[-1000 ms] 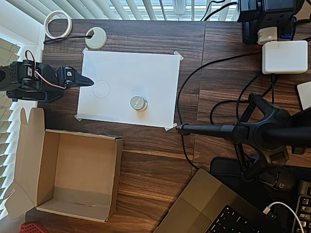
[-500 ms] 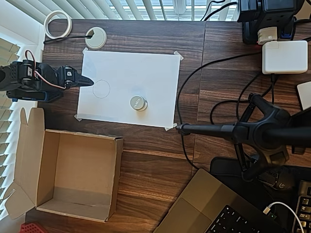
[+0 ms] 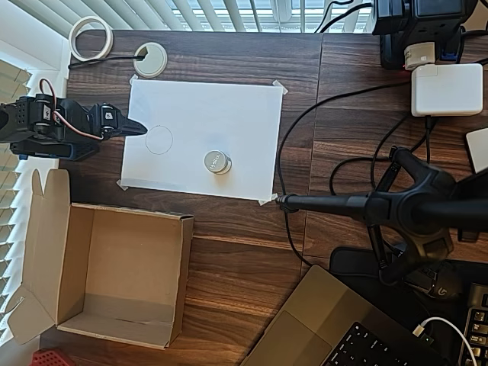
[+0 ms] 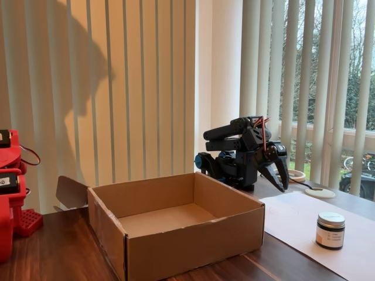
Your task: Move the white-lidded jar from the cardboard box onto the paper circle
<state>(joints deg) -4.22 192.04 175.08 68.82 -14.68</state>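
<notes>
The white-lidded jar [image 3: 217, 162] is seen standing upright on the white paper sheet [image 3: 229, 114], out of the cardboard box [image 3: 114, 274], which is empty inside. The paper circle [image 3: 158, 139] is drawn on the same sheet, and the jar is placed near it but apart from it, so the jar is not on the circle yet. In the overhead view the gripper [image 3: 137, 128] is held at the sheet's left edge, just beside the circle, and the jar lies past the circle, to the right and a little lower in the picture. The jar is round, so no long side has to be lined up. The jaws look pressed together with nothing between them, though this is hard to be sure of from above. In the fixed view the gripper [image 4: 281, 175] is seen lifted above the tabletop [image 3: 229, 252] with its tips pointing down, and the jar's [image 4: 330, 230] dark sides are shown; the drawn circle is made out from above.
</notes>
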